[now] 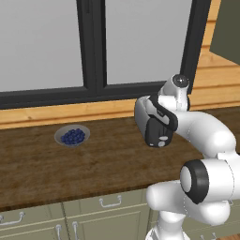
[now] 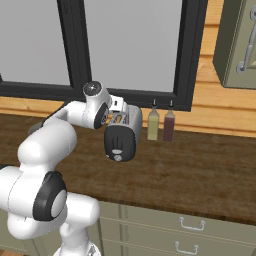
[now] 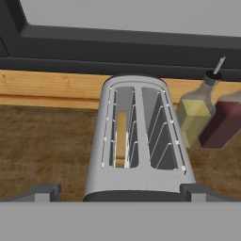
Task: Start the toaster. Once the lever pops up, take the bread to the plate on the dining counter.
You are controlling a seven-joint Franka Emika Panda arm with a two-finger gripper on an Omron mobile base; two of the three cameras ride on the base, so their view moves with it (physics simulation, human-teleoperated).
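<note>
The silver-white toaster [image 3: 139, 136] stands on the dark wood worktop [image 2: 200, 165] below the window, its black end face [image 2: 120, 142] turned toward me. A tan slice of bread [image 3: 121, 139] sits deep in the left slot; the right slot is bare. The pale lever [image 2: 117, 151] is a small mark low on the end face, too small to read its height. My gripper [image 3: 121, 194] hovers just above the toaster's near end, open, its fingertips [image 3: 47, 192] spread wider than the body. In the left base view my arm partly hides the toaster [image 1: 152, 124].
An olive bottle [image 2: 153, 125] and a dark red bottle [image 2: 169, 126] stand right of the toaster against the wooden sill. A grey bowl of blueberries [image 1: 72, 136] sits far to the left. A wall cabinet [image 2: 240, 45] hangs at the upper right.
</note>
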